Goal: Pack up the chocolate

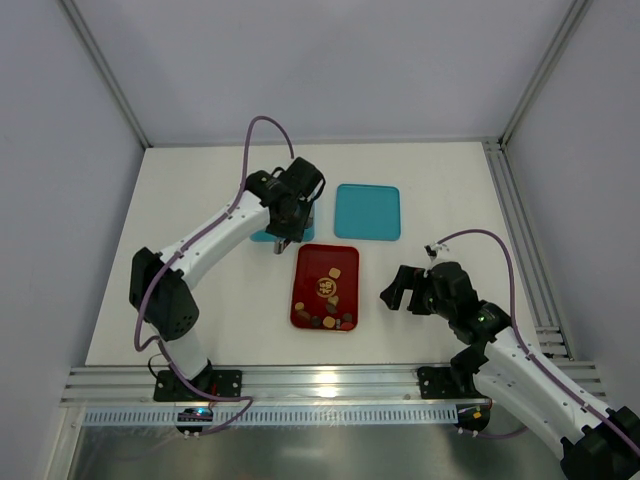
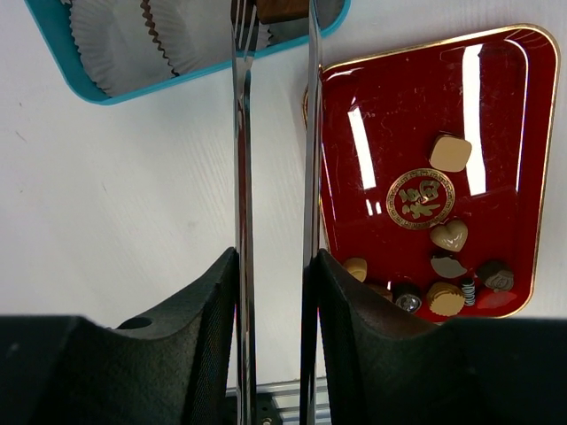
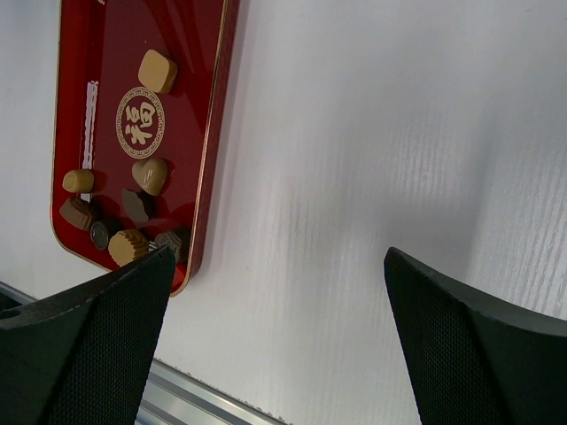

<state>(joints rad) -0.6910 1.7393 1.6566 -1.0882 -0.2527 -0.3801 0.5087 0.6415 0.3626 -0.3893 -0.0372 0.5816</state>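
Observation:
The red tray (image 1: 314, 262) lies mid-table with several chocolate pieces (image 1: 333, 305) at its near end. In the left wrist view the tray (image 2: 399, 106) holds a tan square piece (image 2: 450, 152), a cream heart (image 2: 449, 235) and darker pieces. My left gripper (image 1: 285, 238) is shut on metal tongs (image 2: 244, 159). The tong tips pinch a brown chocolate (image 2: 282, 9) over a teal tray (image 2: 133, 92) with pale paper cups (image 2: 115, 35). My right gripper (image 1: 405, 290) is open and empty, to the right of the red tray (image 3: 89, 53).
A second teal tray (image 1: 367, 212) lies behind the red one. An aluminium rail (image 1: 320, 380) runs along the near table edge. White walls and frame posts enclose the table.

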